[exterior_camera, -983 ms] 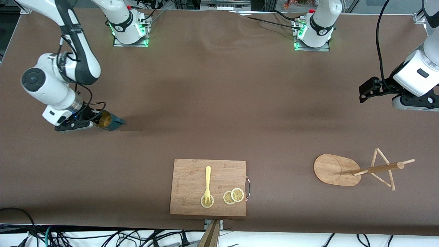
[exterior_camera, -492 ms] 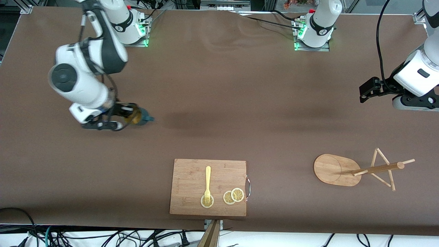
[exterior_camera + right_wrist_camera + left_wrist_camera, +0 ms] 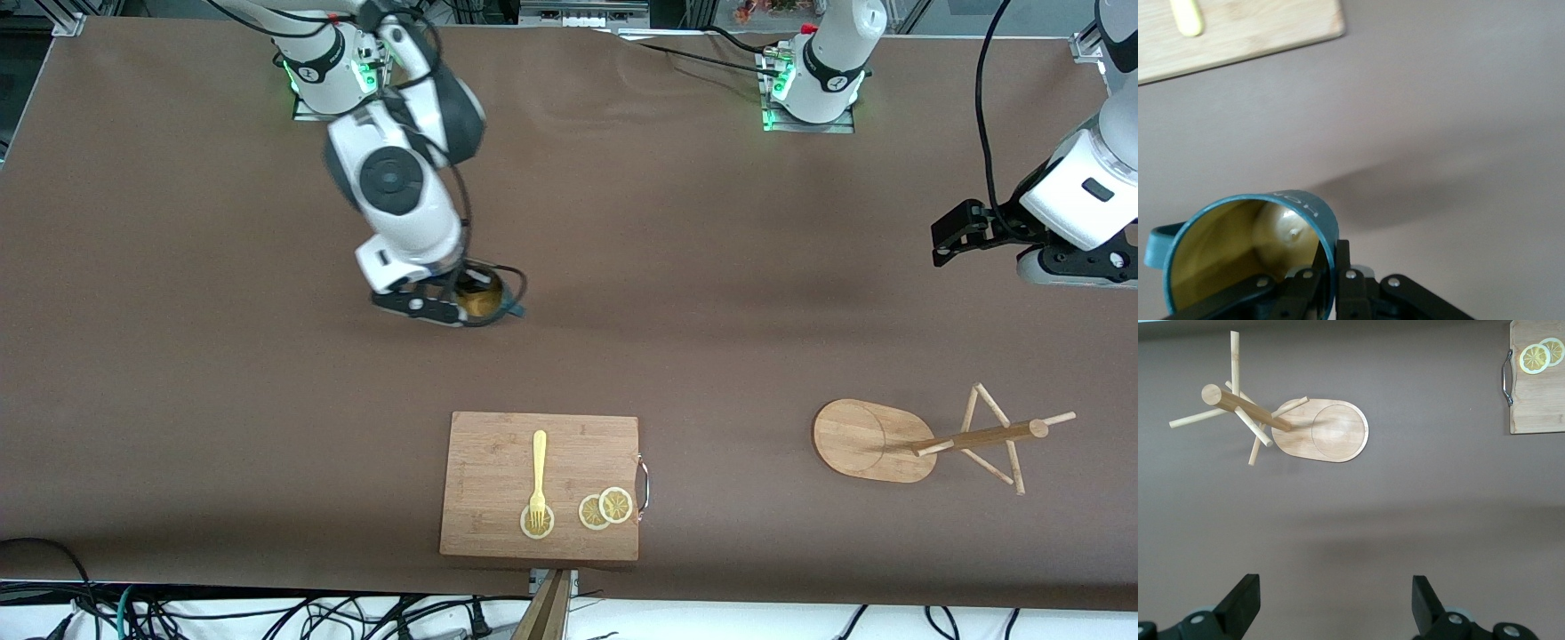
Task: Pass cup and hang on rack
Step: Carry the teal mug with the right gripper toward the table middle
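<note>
The right gripper (image 3: 464,305) is clenching the rim of the small dark teal cup w/ yellowish-tan inside (image 3: 484,300), one finger inside & one outside the wall, holding it up over the bare brown table (image 3: 622,267) near mid-table, tilted w/ its mouth toward the front camera. In the right wrist view the cup (image 3: 1245,253) is showing its side handle & white lettering by the rim. The left gripper (image 3: 1331,613) is waiting w/ fingers spread wide, holding nothing, over the left arm's end of the table. The light wooden mug rack w/ oval base, pole & thin pegs (image 3: 933,440) is standing at that end, well apart from the cup, beside the rectangular wooden cutting board (image 3: 498,444) carrying a yellow fork (image 3: 538,471) & lemon slices (image 3: 605,508)
</note>
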You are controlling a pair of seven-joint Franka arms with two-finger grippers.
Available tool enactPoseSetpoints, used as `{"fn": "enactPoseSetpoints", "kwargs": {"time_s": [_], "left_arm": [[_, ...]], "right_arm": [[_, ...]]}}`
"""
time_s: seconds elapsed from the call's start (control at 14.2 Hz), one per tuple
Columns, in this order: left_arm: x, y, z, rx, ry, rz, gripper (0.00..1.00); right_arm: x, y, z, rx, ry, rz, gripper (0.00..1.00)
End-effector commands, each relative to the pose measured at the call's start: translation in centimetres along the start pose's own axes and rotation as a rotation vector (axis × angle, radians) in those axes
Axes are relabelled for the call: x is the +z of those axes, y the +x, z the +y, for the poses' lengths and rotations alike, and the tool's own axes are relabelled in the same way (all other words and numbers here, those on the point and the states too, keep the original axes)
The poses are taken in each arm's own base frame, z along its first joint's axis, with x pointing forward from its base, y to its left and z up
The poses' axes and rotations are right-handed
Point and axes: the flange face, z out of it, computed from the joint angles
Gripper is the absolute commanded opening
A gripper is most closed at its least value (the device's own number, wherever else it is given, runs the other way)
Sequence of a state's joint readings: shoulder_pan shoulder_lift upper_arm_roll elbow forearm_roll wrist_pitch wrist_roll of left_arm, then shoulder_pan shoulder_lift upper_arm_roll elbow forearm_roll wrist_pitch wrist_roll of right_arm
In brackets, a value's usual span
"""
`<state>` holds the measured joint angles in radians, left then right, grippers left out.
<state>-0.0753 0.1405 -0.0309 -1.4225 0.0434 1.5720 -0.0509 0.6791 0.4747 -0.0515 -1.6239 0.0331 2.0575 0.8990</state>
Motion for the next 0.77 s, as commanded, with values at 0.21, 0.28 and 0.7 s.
{"fn": "enactPoseSetpoints", "kwargs": {"time_s": [0.21,0.28,0.7], "left_arm": [[-0.6,0.2,0.2,-0.007,0.02,0.005,1.0],[-0.6,0.2,0.2,-0.007,0.017,0.001,1.0],[-0.6,0.2,-0.7,-0.048,0.0,0.001,1.0]], "right_arm": [[7.9,-7.9,-11.8,0.038,0.023,0.136,0.0],[8.3,-8.7,-12.5,0.009,0.041,0.159,0.0],[8.0,-9.7,-13.6,-0.04,0.081,0.216,0.99]]}}
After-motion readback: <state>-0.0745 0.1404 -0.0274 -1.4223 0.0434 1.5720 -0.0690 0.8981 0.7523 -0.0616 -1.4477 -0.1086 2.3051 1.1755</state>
